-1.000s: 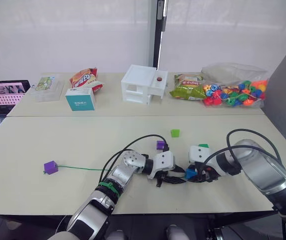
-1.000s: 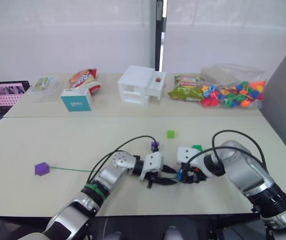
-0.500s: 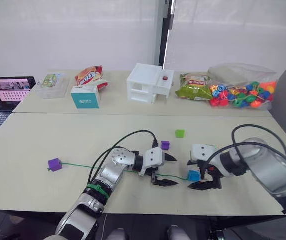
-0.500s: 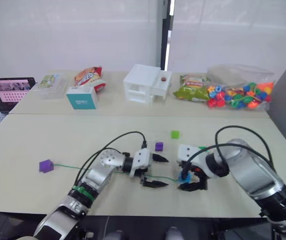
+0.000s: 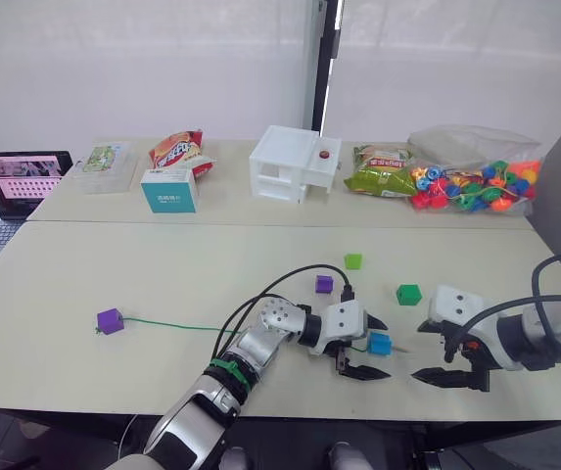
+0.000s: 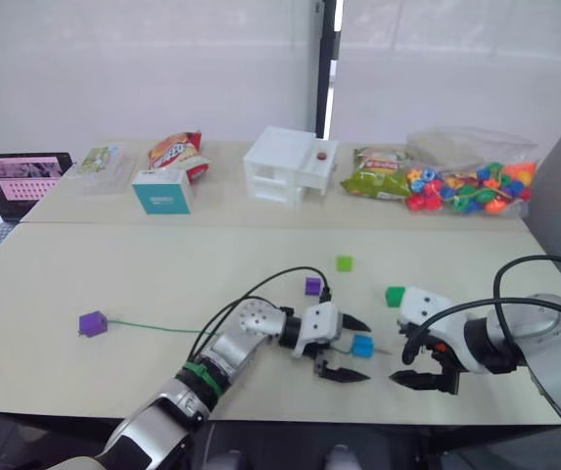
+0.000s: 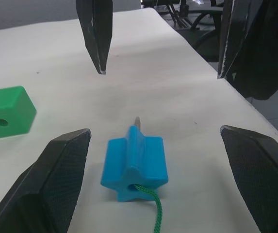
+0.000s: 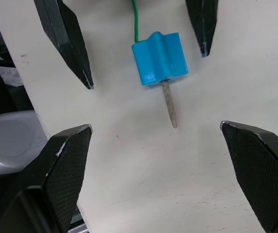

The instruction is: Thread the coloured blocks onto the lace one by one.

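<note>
A blue block [image 5: 379, 343] lies on the table with the green lace [image 5: 202, 328] through it. The lace's grey tip [image 8: 169, 104] pokes out of its far side. My left gripper [image 5: 386, 350] is open and straddles the block without touching it. Just to the right, my right gripper [image 5: 417, 351] is open and empty, facing the tip. A purple block [image 5: 111, 320] sits at the lace's far left end. Loose on the table are a second purple block [image 5: 324, 284], a light green block [image 5: 353, 261] and a dark green block [image 5: 408, 294].
Along the back table stand a laptop [image 5: 21, 176], a clear container [image 5: 101, 164], a teal box [image 5: 170, 189], snack bags [image 5: 177, 152], a white box [image 5: 294, 164] and a bag of beads [image 5: 471, 184]. The table's front edge runs just below both grippers.
Both grippers went from pressed together at the blue block to wide open, leaving it on the table. The right gripper drew back to the right; the left slid right around the block.
</note>
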`<state>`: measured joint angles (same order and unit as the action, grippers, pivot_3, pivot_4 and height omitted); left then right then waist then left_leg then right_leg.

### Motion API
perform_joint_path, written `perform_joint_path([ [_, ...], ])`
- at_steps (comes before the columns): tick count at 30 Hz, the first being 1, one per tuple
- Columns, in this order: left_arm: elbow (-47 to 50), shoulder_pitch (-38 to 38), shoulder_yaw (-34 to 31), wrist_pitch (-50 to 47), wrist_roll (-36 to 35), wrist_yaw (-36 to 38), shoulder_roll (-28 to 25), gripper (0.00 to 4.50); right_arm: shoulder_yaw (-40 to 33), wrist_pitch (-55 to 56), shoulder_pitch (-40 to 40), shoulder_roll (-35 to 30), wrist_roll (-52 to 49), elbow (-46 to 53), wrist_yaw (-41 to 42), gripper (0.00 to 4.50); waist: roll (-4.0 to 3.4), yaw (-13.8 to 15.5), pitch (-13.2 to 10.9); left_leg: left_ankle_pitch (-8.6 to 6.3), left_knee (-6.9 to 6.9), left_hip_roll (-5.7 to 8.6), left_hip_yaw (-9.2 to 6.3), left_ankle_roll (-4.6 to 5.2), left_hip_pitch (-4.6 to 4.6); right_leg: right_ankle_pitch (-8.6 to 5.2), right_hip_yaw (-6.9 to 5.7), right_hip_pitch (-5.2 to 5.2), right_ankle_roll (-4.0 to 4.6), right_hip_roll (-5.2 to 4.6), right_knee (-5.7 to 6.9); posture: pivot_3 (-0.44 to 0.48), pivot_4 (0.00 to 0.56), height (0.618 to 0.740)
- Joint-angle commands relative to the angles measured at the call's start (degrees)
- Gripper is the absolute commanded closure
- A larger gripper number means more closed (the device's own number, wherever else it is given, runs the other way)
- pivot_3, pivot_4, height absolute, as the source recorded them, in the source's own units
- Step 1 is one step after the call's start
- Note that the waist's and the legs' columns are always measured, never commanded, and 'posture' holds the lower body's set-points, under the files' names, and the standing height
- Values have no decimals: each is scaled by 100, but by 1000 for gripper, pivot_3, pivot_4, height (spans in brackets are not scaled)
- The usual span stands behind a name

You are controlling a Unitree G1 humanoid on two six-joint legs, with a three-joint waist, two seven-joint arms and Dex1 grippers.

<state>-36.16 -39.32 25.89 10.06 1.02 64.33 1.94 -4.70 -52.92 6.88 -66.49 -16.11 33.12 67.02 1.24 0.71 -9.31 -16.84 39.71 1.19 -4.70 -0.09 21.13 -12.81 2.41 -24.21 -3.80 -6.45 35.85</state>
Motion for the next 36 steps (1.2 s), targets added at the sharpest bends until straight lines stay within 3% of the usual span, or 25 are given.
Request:
perform_joint_path([
  [1, -182, -199, 8, 184, 83, -176, 180, 553, -149, 373, -189, 60, 120, 152, -353, 0, 1, 17, -1, -1, 2, 0, -1, 1, 1, 0, 0, 2, 0, 0, 0, 0, 150, 740],
  [9, -269, -270, 14, 238, 129, -45, 148, 3140, 767, 1533, 31, 227, 770, -394, -739, 0, 0, -16, 0, -2, 3, 0, 1, 4, -2, -1, 0, 1, -2, 0, -1, 0, 150, 740],
  [13, -260, -263, 4, 216, 160, -69, 74, 3166, 1043, 1574, 216, 330, 837, -607, -759, 0, 0, -13, 0, -2, 4, 0, 1, 3, -2, -1, 1, 1, -2, 0, 0, 0, 150, 740],
  [17, -227, -254, -3, 201, 152, -79, 39, 3166, 1285, 1558, 265, 435, 865, -760, -741, 1137, 0, -12, 0, -2, 5, 0, 1, 3, -2, 0, 1, 3, -2, 0, 0, 0, 150, 740],
  [27, 161, -167, 2, 198, 241, -137, -275, 3166, 1510, 1219, 471, 527, 767, -670, -607, 4487, -1, -35, 0, -2, 7, 0, 1, 3, -5, 0, 1, 4, -1, 2, 0, 0, 150, 740],
  [36, 844, 166, -708, 58, -264, 131, -1536, 3166, 1653, 1676, 811, 319, 873, -1281, -110, 4500, -3, -88, 1, -2, 6, -2, 1, 3, -6, 0, 1, -3, -1, 2, 14, 0, 150, 740],
])
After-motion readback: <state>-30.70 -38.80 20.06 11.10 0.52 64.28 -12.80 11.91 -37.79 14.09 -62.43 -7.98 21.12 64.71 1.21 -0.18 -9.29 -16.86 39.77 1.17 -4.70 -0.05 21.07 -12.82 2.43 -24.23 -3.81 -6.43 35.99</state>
